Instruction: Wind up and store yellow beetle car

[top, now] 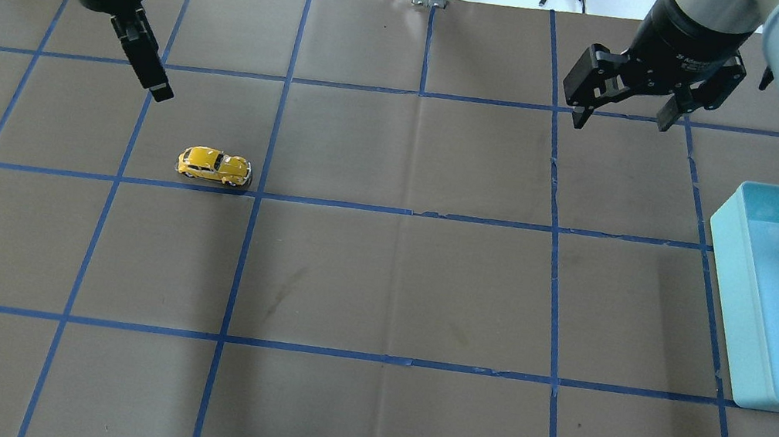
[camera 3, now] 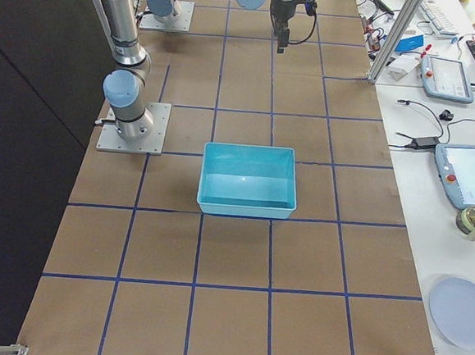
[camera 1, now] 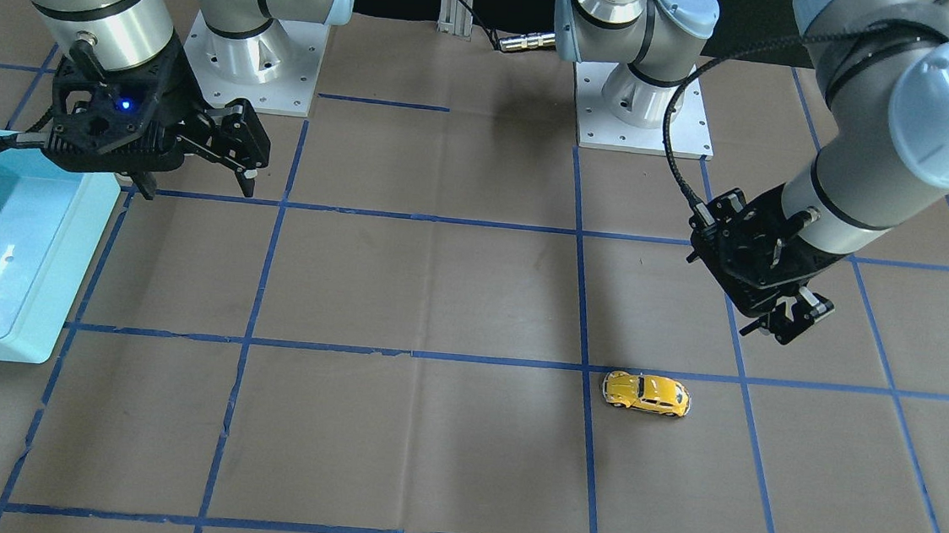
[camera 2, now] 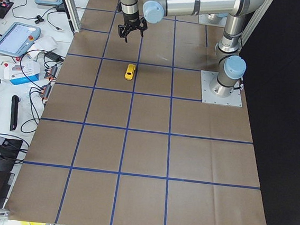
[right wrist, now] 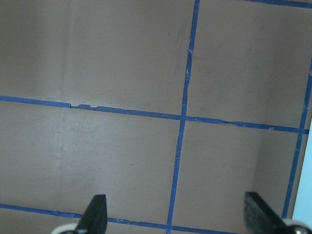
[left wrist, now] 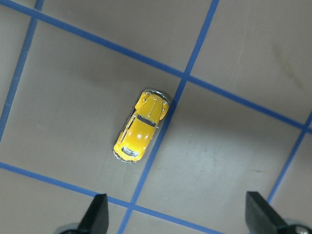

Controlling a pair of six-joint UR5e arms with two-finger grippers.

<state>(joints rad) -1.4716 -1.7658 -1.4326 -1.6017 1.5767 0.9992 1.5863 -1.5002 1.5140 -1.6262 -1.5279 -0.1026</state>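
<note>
Bright, even light; soft shadows

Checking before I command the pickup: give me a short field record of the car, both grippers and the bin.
car: tiny glossy yellow beetle toy car, upright on its wheels on the brown paper-covered table
left gripper: jaws open, hovering near the car, not touching it
right gripper: jaws open, holding nothing
bin: light blue rectangular plastic bin, on the robot's right side, car not in it

Brown table (top: 394,289) (blue tape grid (top: 330,201)) adjoins a white bench (camera 3: 461,269) and, perhaps, a black curtain (camera 2: 294,105).
</note>
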